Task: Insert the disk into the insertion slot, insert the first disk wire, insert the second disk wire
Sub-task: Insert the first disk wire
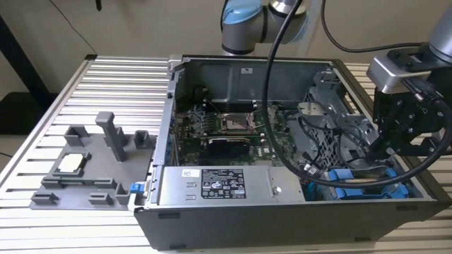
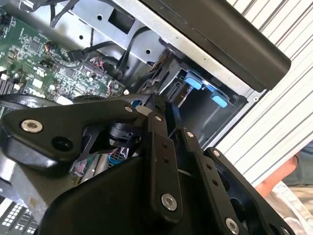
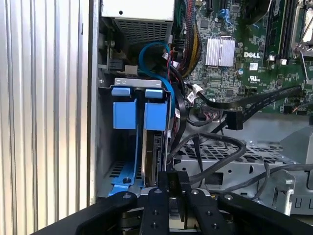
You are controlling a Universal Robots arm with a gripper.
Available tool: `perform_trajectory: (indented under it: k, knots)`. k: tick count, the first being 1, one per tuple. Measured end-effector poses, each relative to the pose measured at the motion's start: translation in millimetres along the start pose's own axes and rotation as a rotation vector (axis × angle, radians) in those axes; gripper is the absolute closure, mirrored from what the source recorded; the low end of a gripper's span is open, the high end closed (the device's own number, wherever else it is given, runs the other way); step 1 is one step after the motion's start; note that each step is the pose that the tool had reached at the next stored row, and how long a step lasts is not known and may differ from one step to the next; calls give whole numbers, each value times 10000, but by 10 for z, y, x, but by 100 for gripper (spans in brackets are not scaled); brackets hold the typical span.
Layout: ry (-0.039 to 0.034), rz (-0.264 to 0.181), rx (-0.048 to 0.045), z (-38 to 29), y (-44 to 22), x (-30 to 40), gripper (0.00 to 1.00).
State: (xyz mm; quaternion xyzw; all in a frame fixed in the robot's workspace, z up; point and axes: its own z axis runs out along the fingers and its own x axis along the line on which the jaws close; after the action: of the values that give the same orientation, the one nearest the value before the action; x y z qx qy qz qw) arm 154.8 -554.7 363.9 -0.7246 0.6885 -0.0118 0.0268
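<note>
Slotted aluminium table (image 1: 106,79) carrying the open tower case (image 1: 282,222), laid on its side so the interior faces up for access. Grey fixture tray (image 1: 78,180) at the exterior view's left, well apart from the work.

Insertion slot (image 3: 103,147) at the case corner toward the exterior view's right, just beside the perforated cage (image 3: 220,155). Disk (image 3: 151,156) standing edge-on inside the slot in its blue carrier, blue tabs at the end away from the gripper. Judged seated, or nearly so.

Gripper (image 3: 176,178) lowered among the cables to the disk's near end, probably the connector side. Fingers (image 3: 165,182) drawn together with hardly a gap. Cannot tell whether anything is pinched between them.

Black wire (image 3: 234,120) with connector hanging free above the cage, not plugged into the disk.
</note>
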Motion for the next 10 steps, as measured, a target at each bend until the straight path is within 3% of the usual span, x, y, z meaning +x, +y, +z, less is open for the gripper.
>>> perform_trajectory:
  k: [2, 4, 10]
  knots:
    - [-3, -1, 16, 4, 1, 0, 81]
    - [12, -3, 152, 21, 11, 0, 81]
    - [59, -4, 443, 85, 76, 1, 81]
